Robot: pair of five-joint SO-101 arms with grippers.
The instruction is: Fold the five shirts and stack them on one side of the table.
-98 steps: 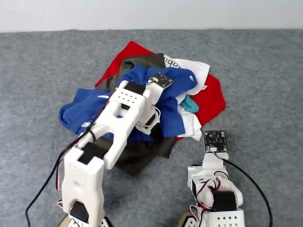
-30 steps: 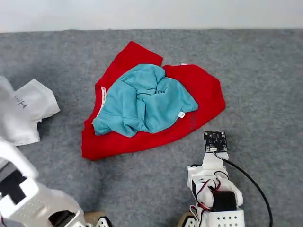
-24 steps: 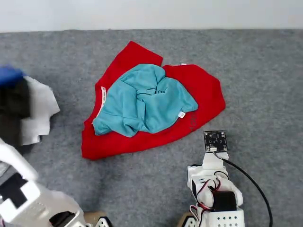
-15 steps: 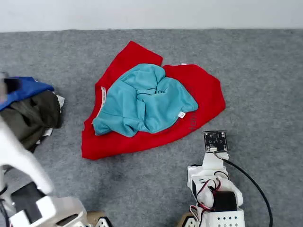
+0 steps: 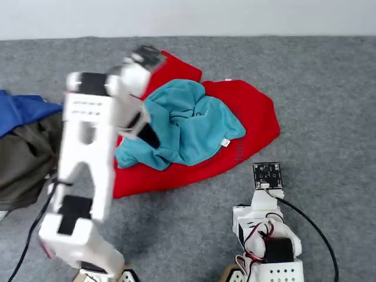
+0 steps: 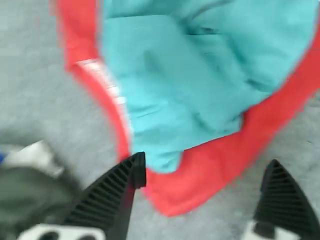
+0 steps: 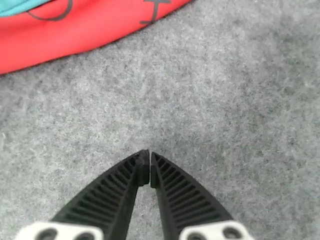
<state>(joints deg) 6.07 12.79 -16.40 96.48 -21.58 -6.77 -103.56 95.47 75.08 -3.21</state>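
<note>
Currently the left gripper [image 6: 207, 161] gapes above the teal shirt [image 6: 200, 75]. The right gripper [image 7: 150, 159] is pinched together above carpet [image 7: 230, 100].

Open grey mat [image 5: 329, 106] at right, shirt heap [image 5: 26, 158] blocking left edge, red shirt [image 5: 252, 117] mid-table

Blue shirt [image 5: 23, 111] and olive shirt [image 5: 23, 164] partly off the high view's edge; red shirt [image 5: 258, 123] partly beneath teal shirt [image 5: 188, 123].

- High view: fixed overhead, looking down from the near side across the grey table [image 5: 329, 88], wide.
- Left wrist view: close, facing down on the teal shirt [image 6: 200, 75] and red shirt [image 6: 200, 185].
- Right wrist view: close over the grey table; shares the red shirt's near edge with both.
</note>
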